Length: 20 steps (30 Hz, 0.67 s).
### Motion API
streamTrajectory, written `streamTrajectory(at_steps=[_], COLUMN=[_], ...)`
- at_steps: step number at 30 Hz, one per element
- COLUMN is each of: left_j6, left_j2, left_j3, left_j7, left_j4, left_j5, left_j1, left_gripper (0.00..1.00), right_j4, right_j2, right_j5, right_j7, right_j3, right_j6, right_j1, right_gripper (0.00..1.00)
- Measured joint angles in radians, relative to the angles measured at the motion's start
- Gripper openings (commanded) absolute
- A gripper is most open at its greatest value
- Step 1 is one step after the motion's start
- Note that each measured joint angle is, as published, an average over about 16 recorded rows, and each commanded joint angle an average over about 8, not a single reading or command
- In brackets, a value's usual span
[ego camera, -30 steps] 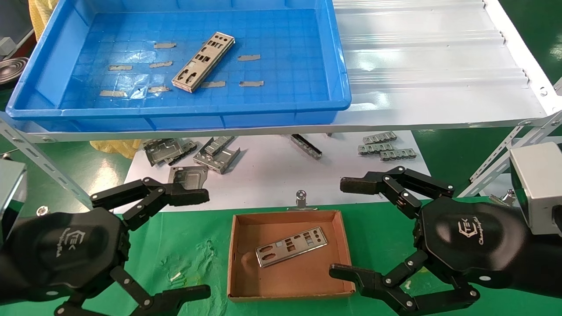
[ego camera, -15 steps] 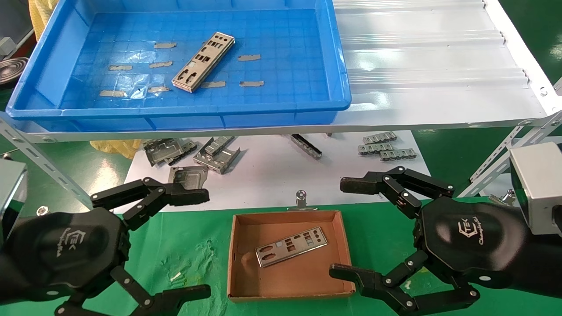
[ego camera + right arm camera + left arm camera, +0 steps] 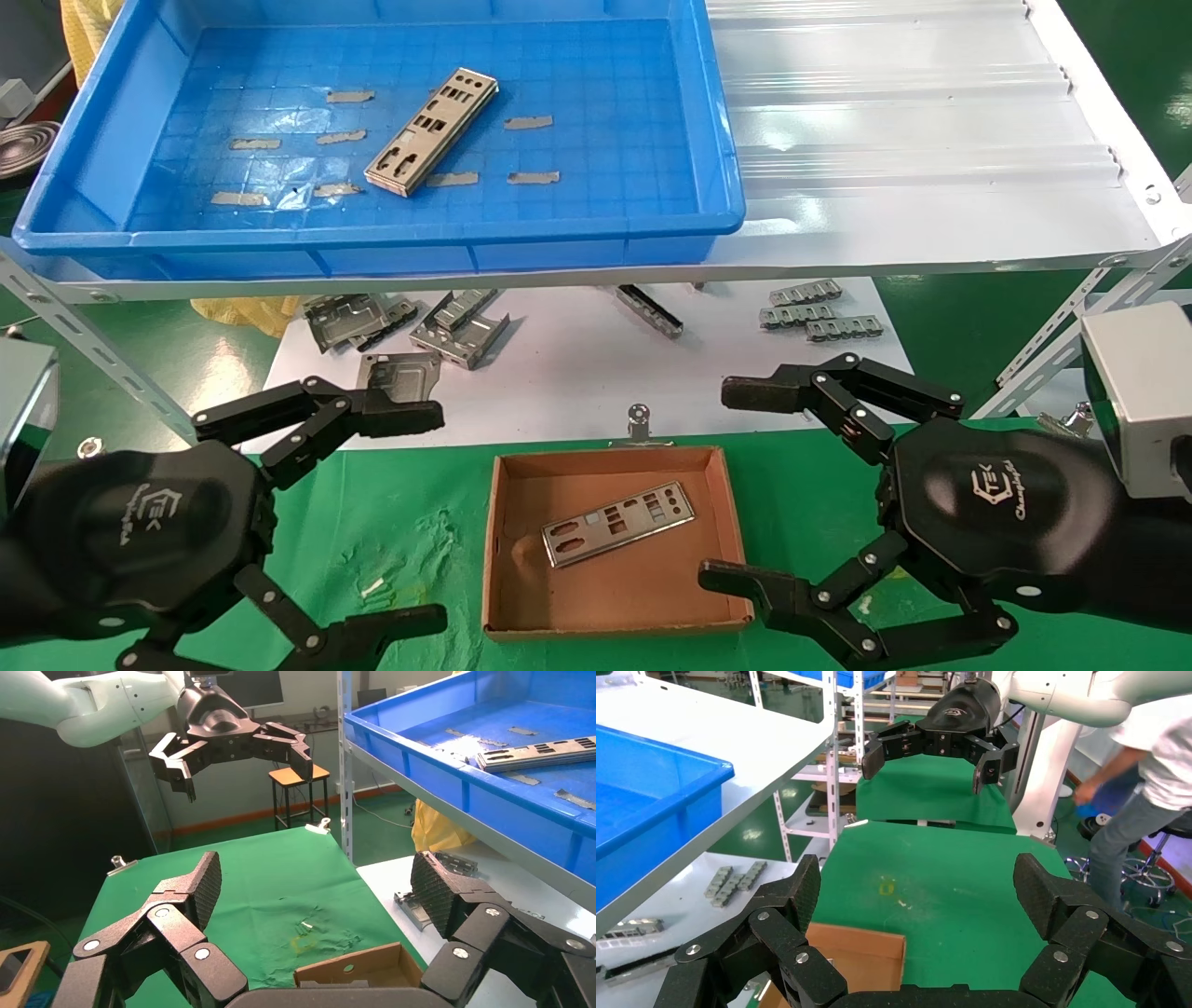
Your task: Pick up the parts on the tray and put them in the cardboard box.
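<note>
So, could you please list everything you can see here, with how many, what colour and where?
parts: two, silver; one on the tray floor, one in the cardboard box
tray: one, blue; on the white shelf, to the left
tape strips: several, grey; stuck to the tray floor
cardboard box: one, brown; on the green cloth between the grippers
white shelf: one; behind, carrying the tray
folded brackets: several, grey; on the white board under the shelf
green cloth: one; under the box
person: one, white top; background of the left wrist view
left gripper: black, open, empty; left of the box
right gripper: black, open, empty; right of the box
</note>
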<state>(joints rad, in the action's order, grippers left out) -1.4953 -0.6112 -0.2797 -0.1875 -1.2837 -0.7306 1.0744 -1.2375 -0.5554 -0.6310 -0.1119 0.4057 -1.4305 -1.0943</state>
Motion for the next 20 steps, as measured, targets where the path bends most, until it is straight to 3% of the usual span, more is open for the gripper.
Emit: streamTrajectory(at_steps=[20], left_j6=[0.0], left_j2=[0.0], left_j3=[0.0], left_j7=[0.0], left_j4=[0.0], left_j5=[0.0], left_j1=[0.0], left_gripper=[1.0], right_j4=[0.0], right_j2=[0.0], right_j5=[0.0], right_j7=[0.0], right_j3=[0.0], right_j6=[0.0], right_j1=[0.0], right_gripper=[1.0])
